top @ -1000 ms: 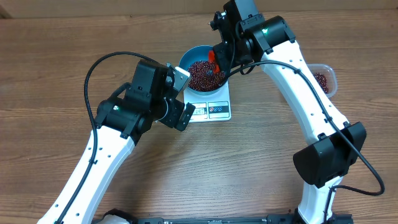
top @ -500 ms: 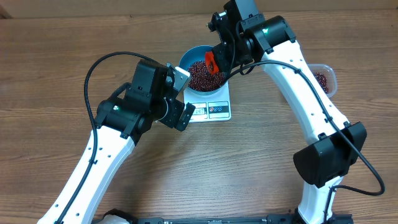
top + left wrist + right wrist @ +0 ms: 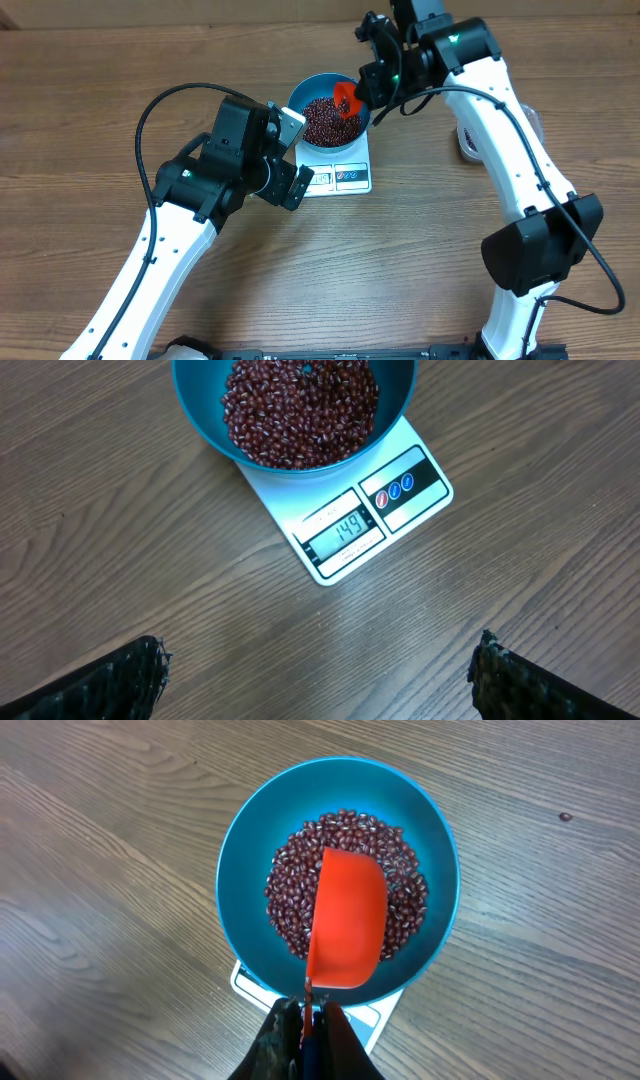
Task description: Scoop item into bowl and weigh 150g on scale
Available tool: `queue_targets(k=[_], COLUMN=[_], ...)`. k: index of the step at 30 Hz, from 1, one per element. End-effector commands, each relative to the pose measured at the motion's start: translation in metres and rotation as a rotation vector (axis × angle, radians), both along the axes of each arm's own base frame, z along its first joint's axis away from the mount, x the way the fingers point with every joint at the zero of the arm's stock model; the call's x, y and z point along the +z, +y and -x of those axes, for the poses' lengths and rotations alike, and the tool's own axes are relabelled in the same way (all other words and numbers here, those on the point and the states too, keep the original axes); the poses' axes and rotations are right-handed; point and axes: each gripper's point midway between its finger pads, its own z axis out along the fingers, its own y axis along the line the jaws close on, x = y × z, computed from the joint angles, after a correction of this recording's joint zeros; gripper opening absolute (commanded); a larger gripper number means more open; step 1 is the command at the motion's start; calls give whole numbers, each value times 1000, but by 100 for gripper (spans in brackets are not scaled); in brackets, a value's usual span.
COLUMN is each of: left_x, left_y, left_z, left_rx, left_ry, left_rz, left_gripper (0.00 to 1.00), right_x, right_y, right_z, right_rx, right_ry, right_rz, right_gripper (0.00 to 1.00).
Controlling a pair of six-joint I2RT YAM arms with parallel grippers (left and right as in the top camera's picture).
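The blue bowl (image 3: pixel 300 100) sits on the white scale (image 3: pixel 352 176) and holds a heap of red-brown beans (image 3: pixel 322 122). My right gripper (image 3: pixel 368 86) is shut on the handle of an orange scoop (image 3: pixel 348 100), which hangs over the bowl's right side. From the right wrist view, the scoop (image 3: pixel 348 920) hovers over the beans (image 3: pixel 290 895) inside the bowl (image 3: pixel 240 890), with no beans on its visible face, held by the gripper (image 3: pixel 312 1030). My left gripper (image 3: pixel 296 152) is open and empty beside the scale's left edge. Its wrist view shows the bowl (image 3: pixel 396 400), the scale (image 3: pixel 425 495) and a display (image 3: pixel 347 528) reading 149.
A clear plastic tub (image 3: pixel 467 148) stands right of the scale, mostly hidden behind my right arm. Bare wooden table lies in front of the scale and to the far left.
My right arm has shifted and turned slightly, keeping the orange scoop over the bowl. The left arm has stayed still.
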Motion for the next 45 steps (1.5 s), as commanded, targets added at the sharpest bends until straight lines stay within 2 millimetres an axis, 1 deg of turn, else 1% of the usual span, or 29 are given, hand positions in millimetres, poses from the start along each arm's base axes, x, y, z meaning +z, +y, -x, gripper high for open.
queue_targets(k=[1,15,28,41,45], left_x=[-1,-1,-1,-1,-1], left_y=[-5,-5,-5,-5,-5], left_z=[1,1,1,1,1], left_rx=[-30,-30,-30,-30,-30], left_ry=[2,2,2,2,2], left_rz=[1,1,1,1,1], left_gripper=[100,99,99,100,99], right_x=[32,30,21,21,22], right_y=[-1,-4,4,4,10], right_z=[2,1,3,2,5], right_rx=[9,4,-18,-17,1], right_ry=[-57,-59,-139,-143,-133], right_rz=[-54,-39,171,168,142], right_gripper=[4,4,4,4,4])
